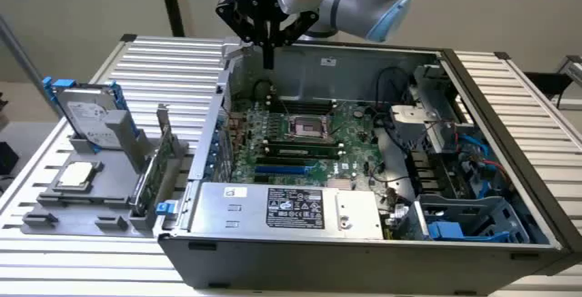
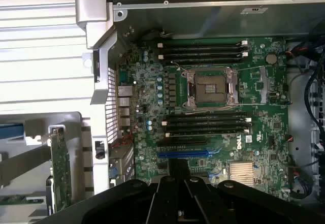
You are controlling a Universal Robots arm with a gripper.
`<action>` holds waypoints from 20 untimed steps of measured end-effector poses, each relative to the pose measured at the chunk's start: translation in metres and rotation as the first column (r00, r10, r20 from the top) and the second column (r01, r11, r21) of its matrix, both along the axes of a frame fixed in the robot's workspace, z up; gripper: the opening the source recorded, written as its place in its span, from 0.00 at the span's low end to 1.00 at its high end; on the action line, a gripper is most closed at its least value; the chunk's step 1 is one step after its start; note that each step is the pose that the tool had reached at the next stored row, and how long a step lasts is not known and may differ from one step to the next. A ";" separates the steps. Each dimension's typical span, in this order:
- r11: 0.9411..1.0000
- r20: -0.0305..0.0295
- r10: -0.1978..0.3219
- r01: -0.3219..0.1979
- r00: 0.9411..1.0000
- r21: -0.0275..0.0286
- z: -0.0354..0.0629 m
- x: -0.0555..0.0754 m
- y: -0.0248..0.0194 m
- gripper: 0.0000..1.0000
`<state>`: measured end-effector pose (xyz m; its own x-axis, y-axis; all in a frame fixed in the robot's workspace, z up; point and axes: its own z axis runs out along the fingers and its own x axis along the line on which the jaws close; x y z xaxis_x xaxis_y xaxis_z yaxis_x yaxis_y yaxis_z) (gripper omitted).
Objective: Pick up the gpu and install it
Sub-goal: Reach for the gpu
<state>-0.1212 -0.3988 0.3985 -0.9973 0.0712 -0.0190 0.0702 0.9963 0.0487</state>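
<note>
Slatted metal table. On edge in gray holder: gpu, just outside open PC case, untouched. Well apart, high over case's motherboard: gripper, fingers pressed together, holding nothing. For a clean pick, probably: spread wide, square across thin top edge, keep clear of hard drive.

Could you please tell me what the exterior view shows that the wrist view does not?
Exterior view adds the power supply and the blue drive cage. Wrist view adds the Dell logo on the motherboard. Both share the gpu standing in its holder, the CPU socket, the blue slot and the claw.
</note>
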 end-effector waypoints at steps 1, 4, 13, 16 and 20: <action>1.000 0.000 0.000 0.000 1.000 0.000 0.0000 0.000 0.0000 0.11; 1.000 0.000 0.000 0.000 1.000 0.000 0.0003 0.000 0.0000 0.11; 1.000 0.000 0.000 0.000 1.000 0.000 0.0003 0.000 0.0000 0.11; 1.000 0.000 0.000 0.000 1.000 0.000 0.0005 -0.001 0.0000 0.11; 1.000 0.000 0.000 0.000 1.000 0.000 0.0005 -0.010 -0.0012 0.11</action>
